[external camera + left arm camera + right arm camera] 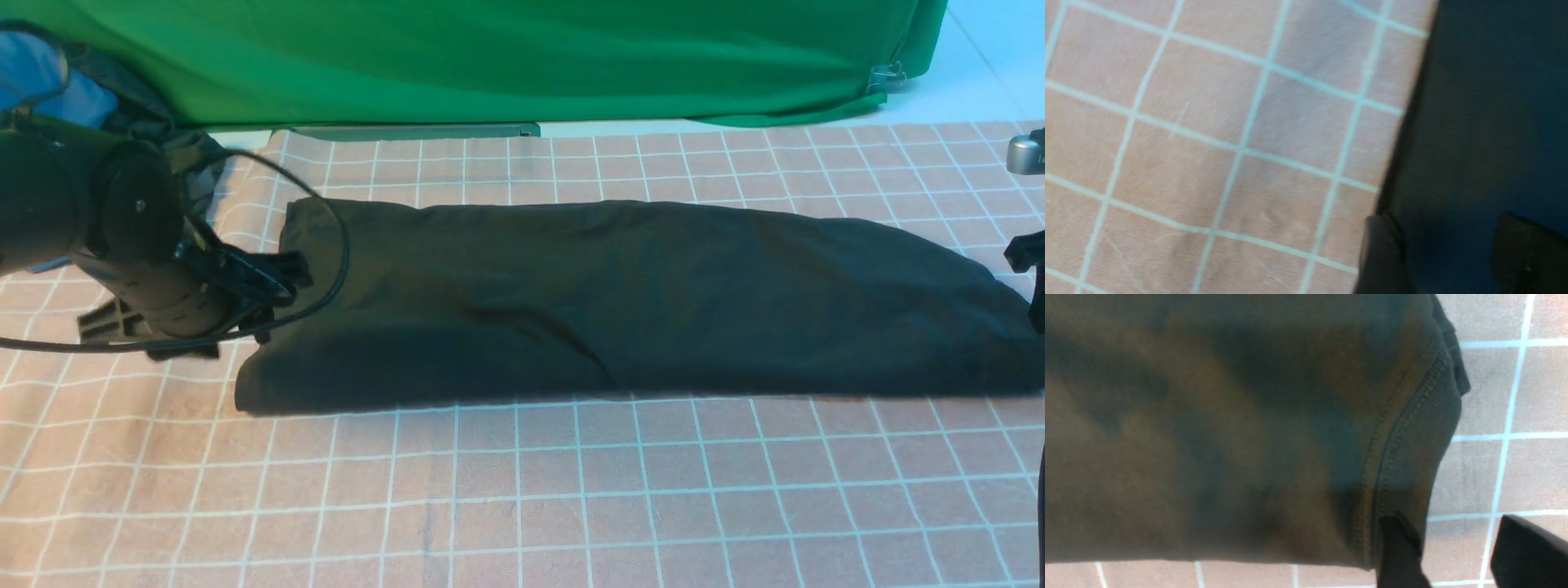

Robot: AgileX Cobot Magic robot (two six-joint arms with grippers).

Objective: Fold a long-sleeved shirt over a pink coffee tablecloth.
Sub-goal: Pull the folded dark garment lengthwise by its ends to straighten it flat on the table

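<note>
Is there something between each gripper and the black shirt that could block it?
Nothing visible does. The left gripper, jaws open, is over the left end of the long-sleeved shirt; the right gripper, jaws open, is at its ribbed right edge. Only the pink tablecloth lies around them.

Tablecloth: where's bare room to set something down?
Roomiest: the wide bare strip of tablecloth on the near side of the shirt. A narrower strip runs between shirt and green cloth. Crowded: the shirt's left end under the left fingers and cable, its right end by the right fingers.
</note>
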